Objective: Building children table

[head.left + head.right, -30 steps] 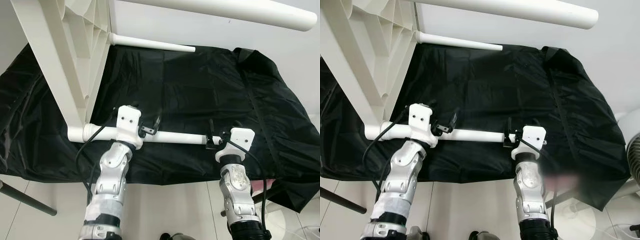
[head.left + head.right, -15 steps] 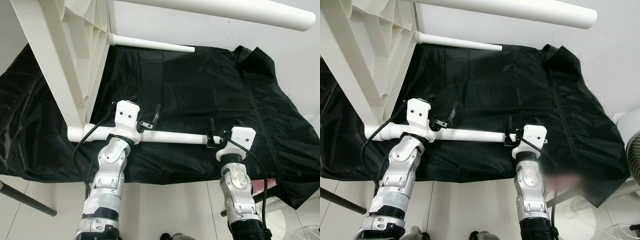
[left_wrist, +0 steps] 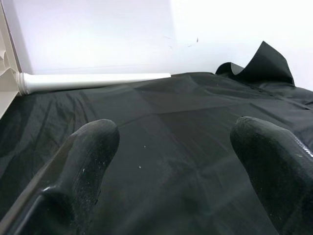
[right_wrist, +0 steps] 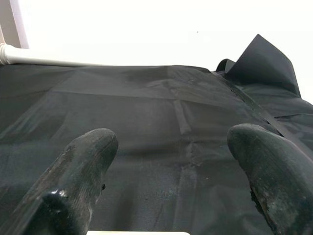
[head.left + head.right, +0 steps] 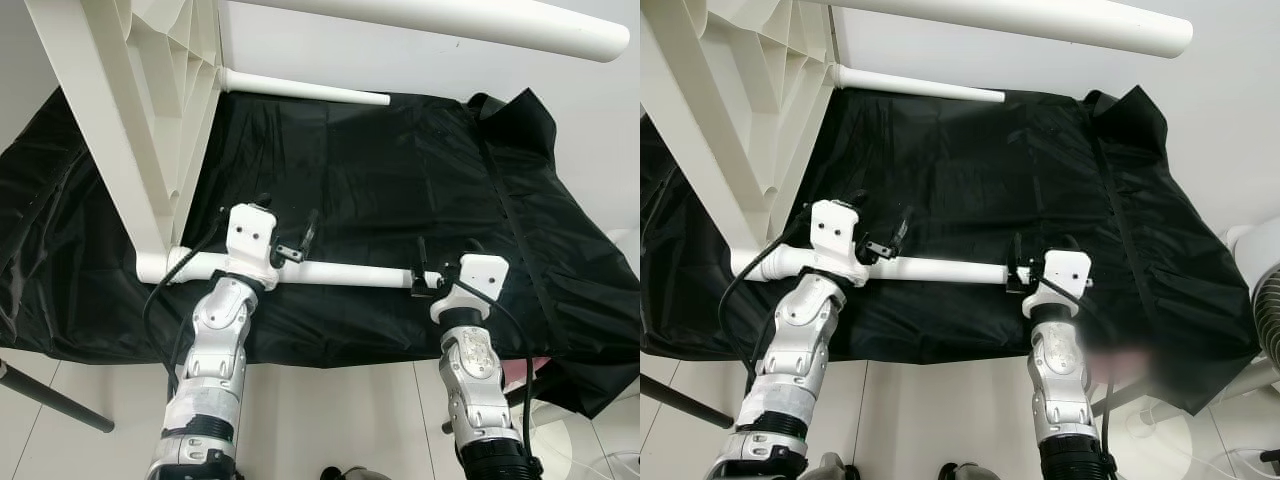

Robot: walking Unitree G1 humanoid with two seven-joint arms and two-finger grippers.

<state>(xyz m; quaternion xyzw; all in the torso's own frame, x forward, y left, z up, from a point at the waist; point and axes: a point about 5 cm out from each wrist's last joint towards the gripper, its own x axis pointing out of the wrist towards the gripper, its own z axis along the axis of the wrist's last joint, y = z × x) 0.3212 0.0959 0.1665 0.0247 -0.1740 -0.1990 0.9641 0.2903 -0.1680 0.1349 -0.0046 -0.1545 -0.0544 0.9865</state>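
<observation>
Compared with a second earlier, the left gripper (image 5: 290,240) had slid a bit leftward along the near leg (image 5: 340,274), toward the corner socket, while the right gripper (image 5: 425,268) hardly budged.

So the white table top (image 5: 140,120) stood tipped up on edge at the left, ribs showing, on a black cloth (image 5: 400,170). The near leg stuck out of its bottom corner toward the right, another leg (image 5: 305,90) ran the same way further back, and a third leg (image 5: 470,22) passed overhead at the far side.

Both wrist views showed the fingers (image 3: 85,161) spread wide with nothing between them, just cloth ahead; the right gripper's fingers (image 4: 83,161) looked the same. Each wrist sat right at the near leg, though I couldn't tell if they were actually touching it.

My guess: it's hollow plastic, light, stiff and kind of slippery, so grabbing the leg near the socket beats holding the free end. The top on edge could tip. Plenty of open cloth to the right; the left is crowded by the top, and the cloth ends just behind the wrists.
</observation>
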